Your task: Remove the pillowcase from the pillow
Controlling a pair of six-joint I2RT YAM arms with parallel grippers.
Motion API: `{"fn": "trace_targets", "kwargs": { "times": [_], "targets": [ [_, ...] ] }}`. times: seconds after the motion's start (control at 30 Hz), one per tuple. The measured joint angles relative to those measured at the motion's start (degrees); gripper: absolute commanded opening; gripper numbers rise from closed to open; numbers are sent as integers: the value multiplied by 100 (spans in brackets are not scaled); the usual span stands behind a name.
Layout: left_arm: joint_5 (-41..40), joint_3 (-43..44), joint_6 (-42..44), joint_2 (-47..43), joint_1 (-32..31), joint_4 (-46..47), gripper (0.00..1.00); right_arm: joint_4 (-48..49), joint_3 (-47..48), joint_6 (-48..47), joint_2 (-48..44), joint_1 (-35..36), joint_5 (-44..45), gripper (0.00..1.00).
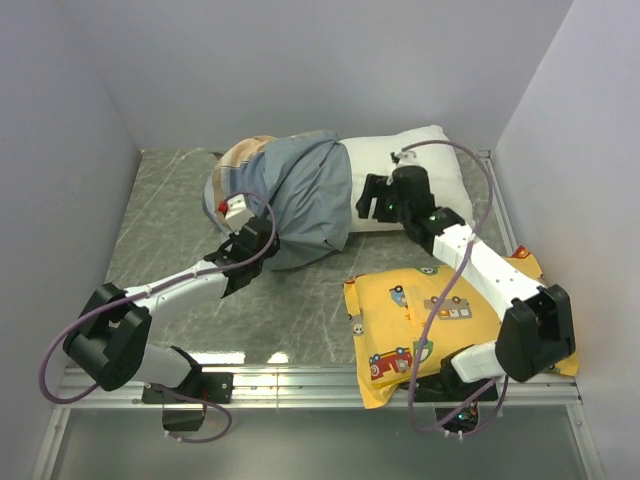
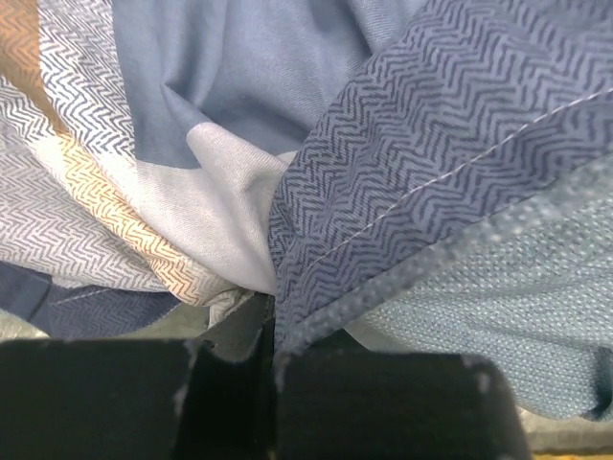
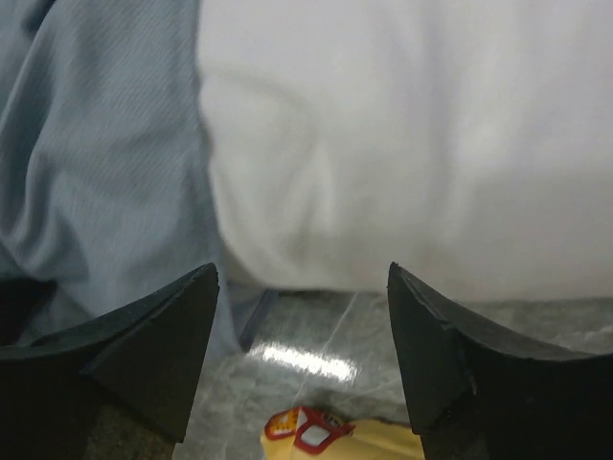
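Yellow pillow (image 1: pixel 385 325) printed with cartoon vehicles, lower right of the frame, lying on the grey marbled tabletop (image 1: pixel 170 210) and overlapping the metal rail (image 1: pixel 300 378) along its bottom edge; plain pale walls (image 1: pixel 300 60) surround.

We see the pillowcase (image 2: pixel 431 144) as matt woven cloth with a fine herringbone texture, the pillow (image 3: pixel 412 144) as smooth white cloth. The table (image 1: pixel 165 205) looks glossy, perhaps stone-patterned plastic.

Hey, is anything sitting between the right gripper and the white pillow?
Nothing visible. The open right gripper faces the pillow with only table surface between; the pillowcase lies off to one side.
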Motion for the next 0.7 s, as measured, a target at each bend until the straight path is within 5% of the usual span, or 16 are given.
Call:
{"fn": "trace_targets", "kwargs": {
  "times": [0.2, 0.53, 0.63, 0.7],
  "targets": [
    [-81, 33, 4, -216, 0, -203, 1, -11, -675, 157, -299, 654, 555, 84],
    [-79, 118, 160, -837, 0, -654, 0, 774, -1215, 645, 216, 664, 1049, 82],
    [-44, 245, 269, -940, 0, -774, 1, 1419, -1309, 741, 243, 664, 1244, 68],
    [7, 407, 380, -1005, 0, -894, 0, 1714, -1327, 726, 251, 664, 1381, 44]
  ]
}}
